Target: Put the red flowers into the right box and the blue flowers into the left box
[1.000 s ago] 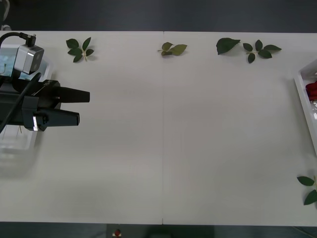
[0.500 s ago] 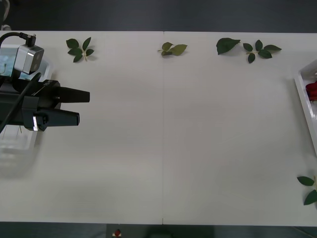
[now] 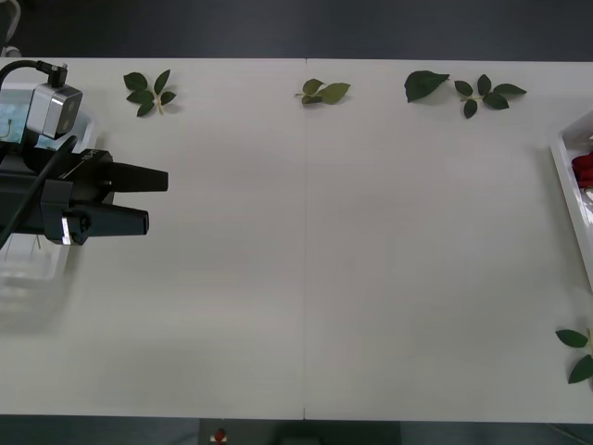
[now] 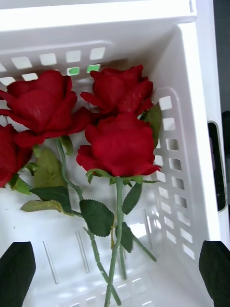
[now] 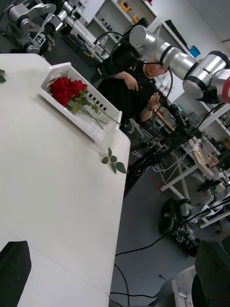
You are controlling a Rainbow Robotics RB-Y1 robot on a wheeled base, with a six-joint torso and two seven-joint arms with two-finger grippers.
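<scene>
The red roses [image 4: 120, 144] lie in the right box [image 4: 191, 120], at 3 o'clock on the table [image 3: 306, 278]. They look light, with soft petals and thin bendable stems; grasp the stem. Left gripper [image 3: 144, 199] at 9 o'clock and right gripper [image 4: 115, 268] both released, empty. No readable writing.

Left pincer [image 3: 153, 200] open, horizontal; right pincer [image 4: 115, 268] open, facing down.
</scene>
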